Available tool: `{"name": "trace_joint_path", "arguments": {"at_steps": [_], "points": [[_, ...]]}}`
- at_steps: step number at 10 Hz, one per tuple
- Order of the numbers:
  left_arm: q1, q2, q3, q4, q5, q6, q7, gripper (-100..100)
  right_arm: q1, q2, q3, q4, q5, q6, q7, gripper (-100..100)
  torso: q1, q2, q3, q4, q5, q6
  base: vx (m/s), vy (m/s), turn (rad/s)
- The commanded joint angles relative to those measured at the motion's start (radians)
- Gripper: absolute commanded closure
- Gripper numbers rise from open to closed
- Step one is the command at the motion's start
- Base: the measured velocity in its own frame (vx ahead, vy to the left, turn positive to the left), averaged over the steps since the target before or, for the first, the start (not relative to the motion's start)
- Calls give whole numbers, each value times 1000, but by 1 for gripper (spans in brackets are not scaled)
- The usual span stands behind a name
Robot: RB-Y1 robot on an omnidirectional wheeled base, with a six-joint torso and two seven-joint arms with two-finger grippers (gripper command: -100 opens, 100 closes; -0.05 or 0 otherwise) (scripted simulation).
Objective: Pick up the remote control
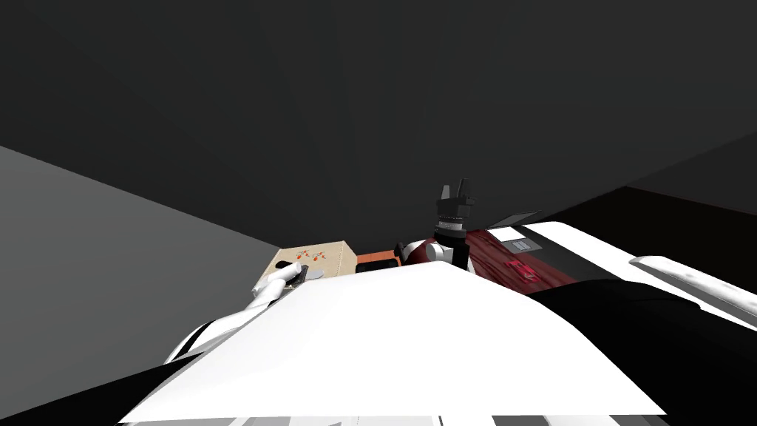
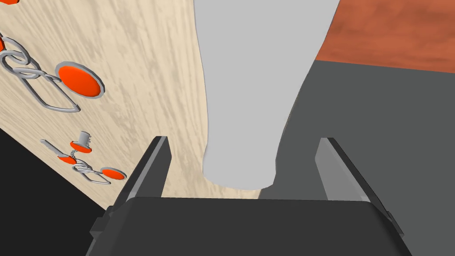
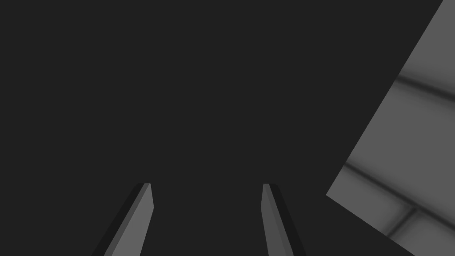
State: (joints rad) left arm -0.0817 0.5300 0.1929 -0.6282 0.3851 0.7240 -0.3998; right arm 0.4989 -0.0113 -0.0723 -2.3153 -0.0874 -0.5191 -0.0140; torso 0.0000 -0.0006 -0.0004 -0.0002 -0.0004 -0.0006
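- Head view: your left pincer (image 1: 301, 272) is down at the edge of a pale wooden table (image 1: 325, 255); your right pincer (image 1: 456, 188) is raised, off to the side and well apart from that table; the left arm is plainly the nearer, so I judge the pick to be its job.
- Left wrist view: the remote control (image 2: 249, 89), drawn as a plain light grey bar, lies straight ahead of the left pincer, its near end between the two fingers (image 2: 155, 164); its long axis runs away from the pincer, along the line the fingers point, so a blade stands on either side of its narrow width; the pincer is wide, a gap shows between each blade and the bar, and nothing is held; one long side of the bar is over the wood, the other over a dark grey surface (image 2: 377, 133); wire ring puzzles (image 2: 53, 84) with orange discs lie on the wood beyond one finger, apart from the bar; you will likely need to ease forward a little, since only the bar's end is between the blades, then close squarely across its width.
- Right wrist view: the right pincer's fingers are spread wide, holding nothing.
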Motion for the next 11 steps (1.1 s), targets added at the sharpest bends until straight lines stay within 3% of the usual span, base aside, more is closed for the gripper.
{"name": "trace_joint_path", "arguments": {"at_steps": [1,5,6,8,10,11], "points": [[4,11,-19,48,48,-45,-17,-100,0,0,0,0,0,0,0,0,0,0,0,0,0,0,22,5,-139],[20,34,-58,136,147,-126,-47,-100,0,0,0,0,0,0,0,0,0,-1,0,0,0,0,22,2,-98],[20,34,-58,136,147,-126,-47,-100,0,0,0,0,0,0,0,0,0,0,0,0,0,0,10,3,-26],[27,45,-77,180,196,-167,-61,-100,0,0,0,0,0,0,0,0,0,0,0,0,0,0,11,0,-87],[31,51,-87,202,221,-187,-69,-100,0,0,0,0,0,0,0,0,0,0,0,0,0,0,10,3,-42],[30,48,-83,186,205,-172,-60,-100,0,0,0,0,0,0,0,0,0,0,0,0,0,0,4,3,-15]]}}
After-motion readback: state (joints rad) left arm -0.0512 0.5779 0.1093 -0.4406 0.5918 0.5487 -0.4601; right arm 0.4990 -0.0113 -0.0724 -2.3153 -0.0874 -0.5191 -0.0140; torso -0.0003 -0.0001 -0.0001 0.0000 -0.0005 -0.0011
